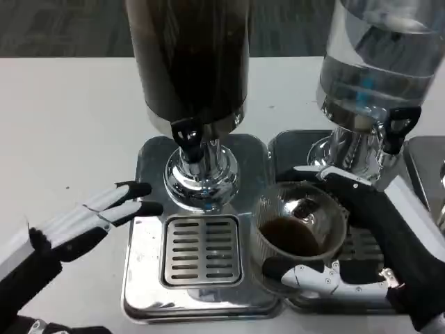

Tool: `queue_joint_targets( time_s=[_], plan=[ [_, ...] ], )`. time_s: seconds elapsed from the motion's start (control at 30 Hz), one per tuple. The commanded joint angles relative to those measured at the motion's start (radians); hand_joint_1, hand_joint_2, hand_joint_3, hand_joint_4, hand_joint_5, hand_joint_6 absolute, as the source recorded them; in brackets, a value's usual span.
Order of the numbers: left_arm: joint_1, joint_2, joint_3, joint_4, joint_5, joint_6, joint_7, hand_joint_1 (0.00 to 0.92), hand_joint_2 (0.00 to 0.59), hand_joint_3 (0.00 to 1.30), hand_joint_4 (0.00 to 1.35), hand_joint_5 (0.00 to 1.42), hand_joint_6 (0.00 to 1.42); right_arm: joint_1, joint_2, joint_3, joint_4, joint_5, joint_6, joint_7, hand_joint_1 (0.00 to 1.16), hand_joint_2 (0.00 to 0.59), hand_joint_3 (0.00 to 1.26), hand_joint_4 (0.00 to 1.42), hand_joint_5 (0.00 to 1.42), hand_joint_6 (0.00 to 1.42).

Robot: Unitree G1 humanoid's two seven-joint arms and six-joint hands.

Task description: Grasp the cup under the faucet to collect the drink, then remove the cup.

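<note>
Right hand [361, 243] fingers wrap cup [299, 233] | left hand [83, 223] apparently empty

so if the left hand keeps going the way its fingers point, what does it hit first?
Likely the chrome base of the dark dispenser; left hand points up-right at it. Depth unclear, so it might pass over.

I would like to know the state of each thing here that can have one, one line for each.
cup: upright, holding dark drink, gripped by the right hand, beside the grille.
right hand: wrapped around the cup.
left hand: holding nothing, fingers stretched out toward the dark dispenser.
dark dispenser: filled with dark liquid.
clear dispenser: filled with clear liquid.
</note>
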Motion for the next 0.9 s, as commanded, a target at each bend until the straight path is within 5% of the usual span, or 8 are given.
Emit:
queue_joint_targets(
  time_s=[0.03,0.9],
  plan=[
    [0.029,0.040,-0.007,-0.025,-0.008,-0.026,0.010,0.000,0.117,0.17,0.03,0.04,0.12,0.003,-0.001,-0.014,-0.048,0.027,-0.005,0.005,0.80,0.238,0.42,0.53,0.75,0.98],
    [0.042,0.105,0.011,-0.035,0.114,-0.092,0.055,0.000,0.105,0.14,0.00,0.00,0.06,0.020,-0.015,-0.030,-0.091,0.035,0.005,0.020,0.79,0.246,0.42,0.53,0.76,0.98]
  ],
)
